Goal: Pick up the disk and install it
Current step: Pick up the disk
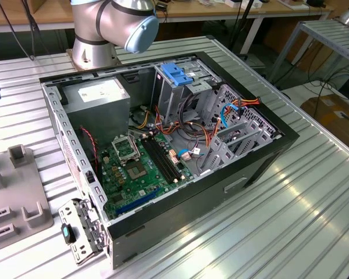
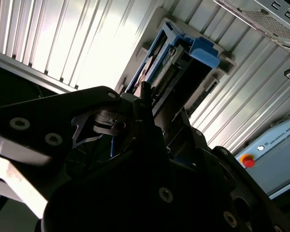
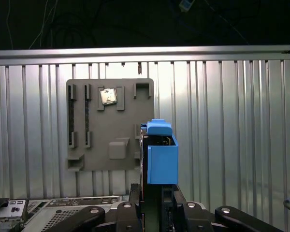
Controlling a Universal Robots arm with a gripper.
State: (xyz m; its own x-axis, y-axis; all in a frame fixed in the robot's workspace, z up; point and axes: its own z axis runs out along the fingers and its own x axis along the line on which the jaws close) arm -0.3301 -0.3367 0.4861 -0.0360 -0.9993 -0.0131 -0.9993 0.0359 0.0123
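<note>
**At the flat grey fixture plate point(image 3: 111, 125): disk gripped and lifted**

Silver-grey metal disk in its bright blue plastic frame point(image 3: 160, 154) is held upright in the gripper, above the ribbed aluminium tabletop point(image 3: 232, 121). Black hand point(image 3: 151, 193) is right at it; it is clamped. Judgement: grasp square on the broad faces, avoiding the blue tab.

An open computer case point(image 1: 221, 195) lies mid-bench point(image 1: 305, 232), the arm's base point(image 1: 93, 51) at the far edge, a grey fixture plate point(image 1: 11, 216) beside it.
</note>
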